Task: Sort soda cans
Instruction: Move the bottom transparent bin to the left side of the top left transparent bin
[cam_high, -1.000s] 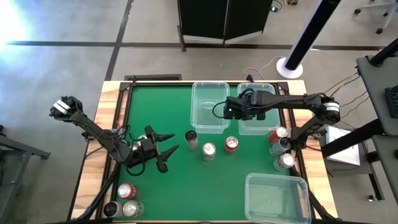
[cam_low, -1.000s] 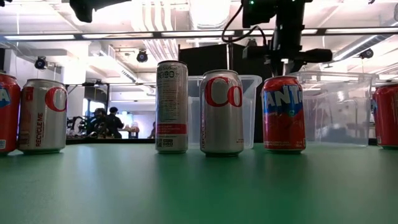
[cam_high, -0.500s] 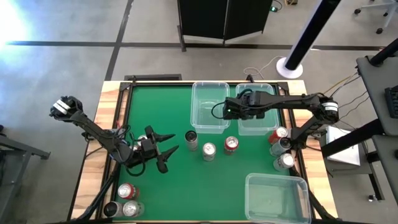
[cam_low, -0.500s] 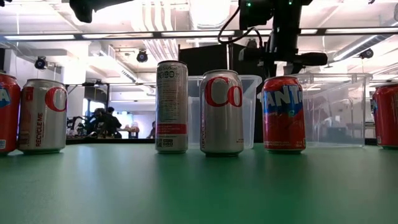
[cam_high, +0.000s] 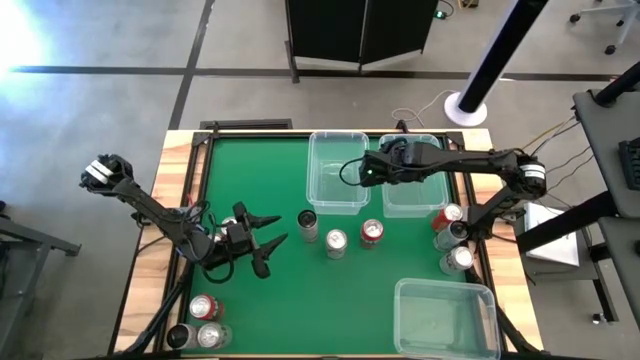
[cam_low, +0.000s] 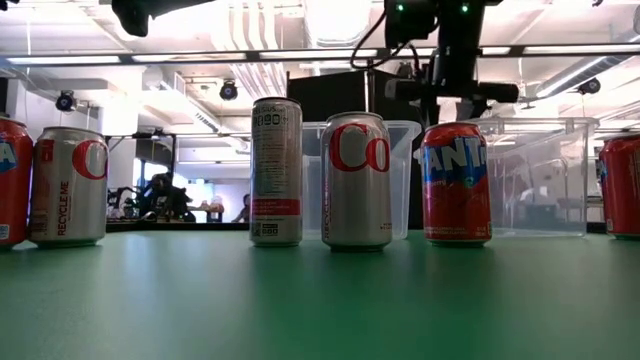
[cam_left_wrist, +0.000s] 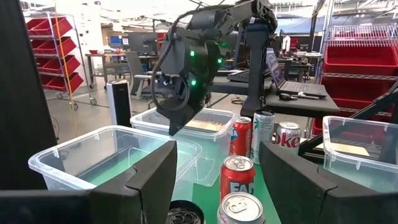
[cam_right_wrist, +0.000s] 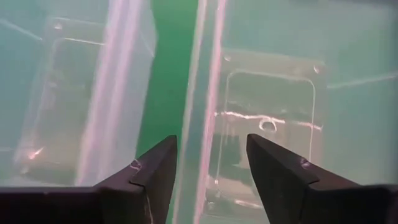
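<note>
Three soda cans stand upright in a row mid-table: a slim can (cam_high: 307, 222), a silver-white can (cam_high: 335, 242) and a red can (cam_high: 371, 232). More cans stand in a group at the right edge (cam_high: 455, 235) and another at the near left corner (cam_high: 203, 322). My left gripper (cam_high: 280, 228) is open just left of the slim can, level with the table, nothing between its fingers (cam_left_wrist: 217, 168). My right gripper (cam_high: 362, 176) hangs open and empty above the gap between the two far clear bins (cam_right_wrist: 211, 149), pointing down.
Two clear bins (cam_high: 338, 170) (cam_high: 412, 185) sit side by side at the far edge, both looking empty. A third clear bin (cam_high: 445, 318) stands at the near right corner. Green mat lies bare between the middle cans and the near edge (cam_high: 320, 310).
My right gripper has shifted a little toward the table's left side above the two far bins, still open. The left arm and all cans have kept still.
</note>
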